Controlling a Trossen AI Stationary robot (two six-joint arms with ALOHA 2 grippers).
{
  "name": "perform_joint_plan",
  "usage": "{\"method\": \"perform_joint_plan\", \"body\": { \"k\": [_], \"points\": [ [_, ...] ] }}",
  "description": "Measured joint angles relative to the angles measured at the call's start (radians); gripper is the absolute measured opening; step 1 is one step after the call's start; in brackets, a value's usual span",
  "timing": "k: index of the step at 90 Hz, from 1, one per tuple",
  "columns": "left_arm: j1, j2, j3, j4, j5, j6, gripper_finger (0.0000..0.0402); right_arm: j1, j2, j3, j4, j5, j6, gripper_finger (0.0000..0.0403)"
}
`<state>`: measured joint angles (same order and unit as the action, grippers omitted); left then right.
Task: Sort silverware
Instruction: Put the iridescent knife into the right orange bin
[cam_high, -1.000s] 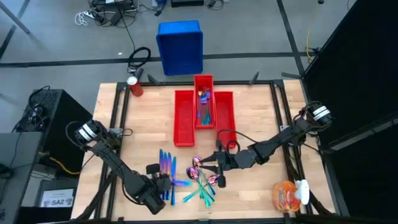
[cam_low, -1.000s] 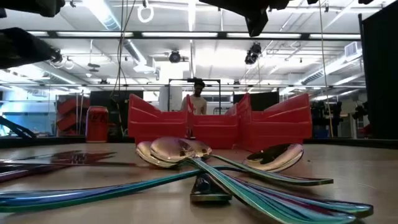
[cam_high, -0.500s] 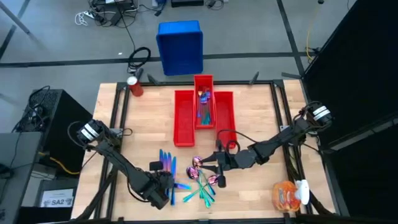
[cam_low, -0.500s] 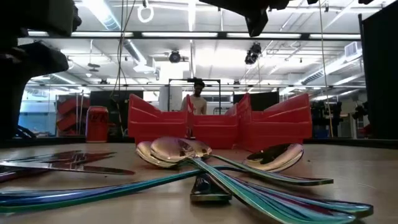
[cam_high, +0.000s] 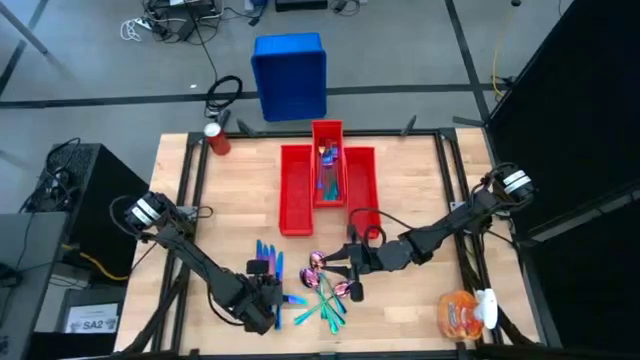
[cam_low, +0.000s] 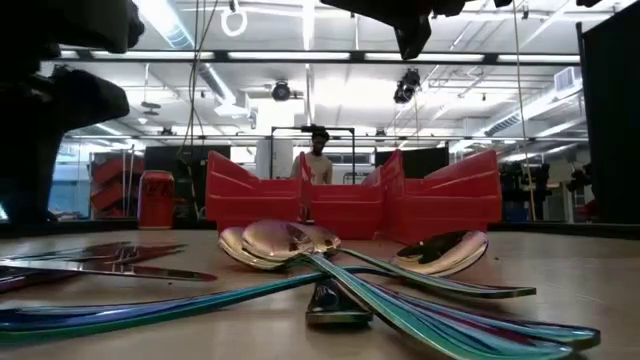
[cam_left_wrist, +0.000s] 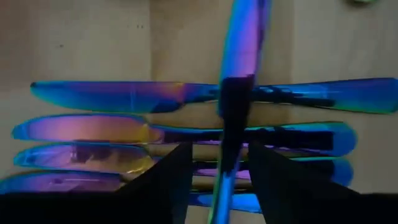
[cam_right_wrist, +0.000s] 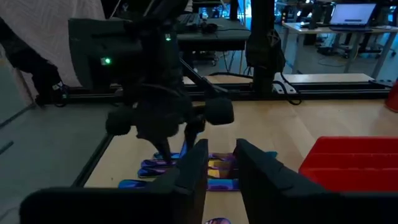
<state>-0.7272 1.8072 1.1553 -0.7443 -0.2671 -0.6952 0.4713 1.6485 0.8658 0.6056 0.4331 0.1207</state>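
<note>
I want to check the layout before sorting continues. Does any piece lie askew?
Yes. One knife lies crosswise over the neat row of parallel knives, beneath the left gripper. The right gripper waits near the spoons.

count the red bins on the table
3 red bins: the left bin, the middle bin set farther back with silverware inside, and the right bin. None looks hidden.
</note>
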Motion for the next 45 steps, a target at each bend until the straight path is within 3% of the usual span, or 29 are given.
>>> {"method": "perform_joint_plan", "body": {
  "k": [28, 45],
  "points": [
    [0.014, 0.0, -0.002, 0.022, 0.026, 0.06, 0.0139, 0.0, 0.0, 0.0, -0.001, 0.0, 0.01, 0.0072],
    [0.014, 0.0, -0.067, 0.096, 0.073, 0.059, 0.0139, 0.0, 0.0, 0.0, -0.002, 0.0, 0.01, 0.0075]
  ]
}}
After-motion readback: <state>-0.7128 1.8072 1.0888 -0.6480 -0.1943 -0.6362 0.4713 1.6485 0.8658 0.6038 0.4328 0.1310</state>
